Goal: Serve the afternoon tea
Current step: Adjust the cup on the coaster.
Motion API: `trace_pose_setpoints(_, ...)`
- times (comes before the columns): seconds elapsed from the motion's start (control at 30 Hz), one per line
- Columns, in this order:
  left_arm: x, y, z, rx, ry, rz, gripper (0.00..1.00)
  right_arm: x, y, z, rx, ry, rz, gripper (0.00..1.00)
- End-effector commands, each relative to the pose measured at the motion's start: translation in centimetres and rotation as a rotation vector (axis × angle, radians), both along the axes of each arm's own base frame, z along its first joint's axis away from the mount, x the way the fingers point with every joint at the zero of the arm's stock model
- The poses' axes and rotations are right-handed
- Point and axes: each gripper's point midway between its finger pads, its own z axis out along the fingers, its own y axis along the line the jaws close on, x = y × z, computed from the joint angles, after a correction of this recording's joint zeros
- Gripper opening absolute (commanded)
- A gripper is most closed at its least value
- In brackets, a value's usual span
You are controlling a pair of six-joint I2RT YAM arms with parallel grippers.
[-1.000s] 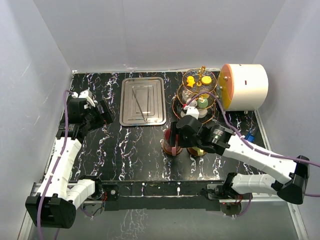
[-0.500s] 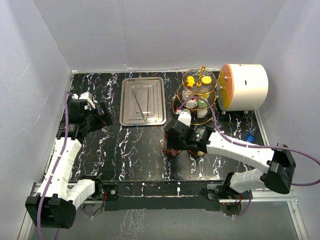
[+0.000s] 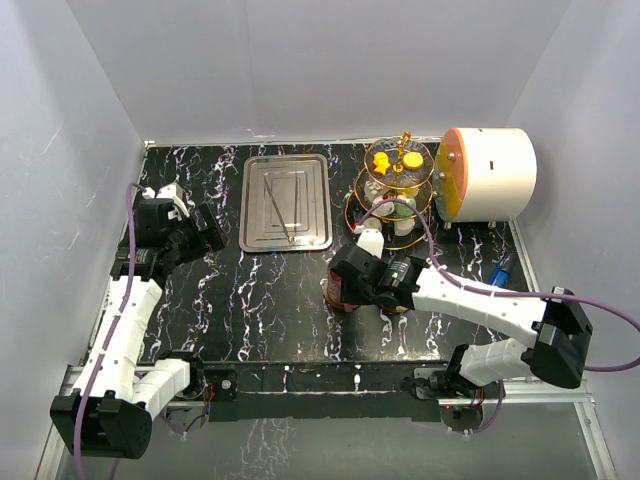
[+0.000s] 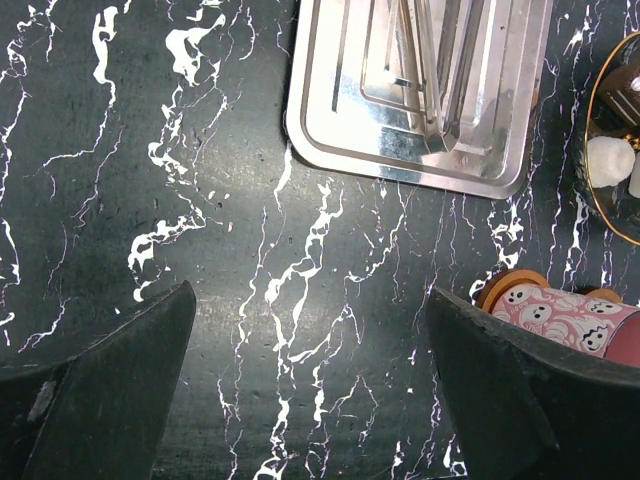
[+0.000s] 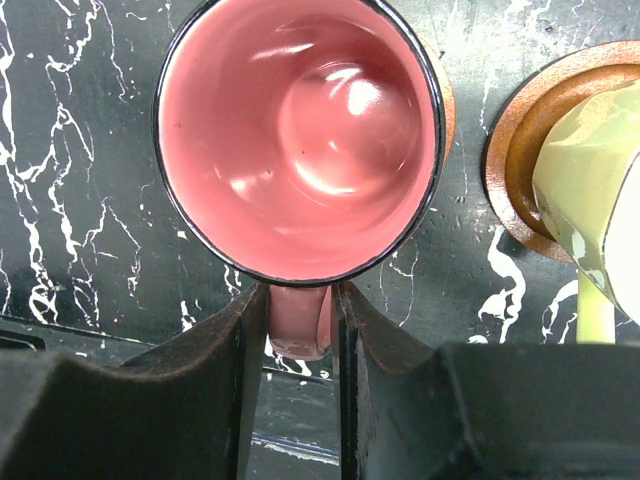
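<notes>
The maroon cup (image 5: 300,140), pink inside, stands upright on a brown saucer (image 5: 447,100) on the black marbled table. My right gripper (image 5: 300,300) is shut on its handle, one finger on each side; from above it sits over the cup (image 3: 340,288). The cream cup (image 5: 590,190) stands on its own saucer (image 5: 515,170) just to the right. The gold-framed glass stand (image 3: 398,185) behind them carries small cakes, yellow ones (image 3: 383,160) on top. My left gripper (image 3: 205,228) hangs open at the far left, over bare table (image 4: 310,380).
A rectangular steel tray (image 3: 286,202) with tongs lies at the back centre. A big white cylinder with an orange end (image 3: 490,172) stands at the back right. A small blue object (image 3: 500,270) lies near the right edge.
My right arm moved down to the maroon cup, and its fingers closed in on the handle. The left arm held still.
</notes>
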Motion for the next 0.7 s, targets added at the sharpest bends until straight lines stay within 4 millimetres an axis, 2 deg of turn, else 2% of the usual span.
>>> trace_pose_setpoints(0.0,-0.10,-0.13,1.55,-0.004,-0.034,-0.005,0.99,0.26,0.88,1.44,0.080,-0.036,-0.011,0.28)
trace_pose_setpoints(0.53,-0.07,-0.31,1.81,-0.018,-0.035,-0.002,0.99,-0.48,0.08,1.49,0.076,0.000,-0.045,0.24)
trace_pose_setpoints(0.67,-0.02,-0.44,1.80,-0.024,-0.034,-0.006,0.99,-0.50,0.49,1.84,0.088,-0.001,-0.026,0.26)
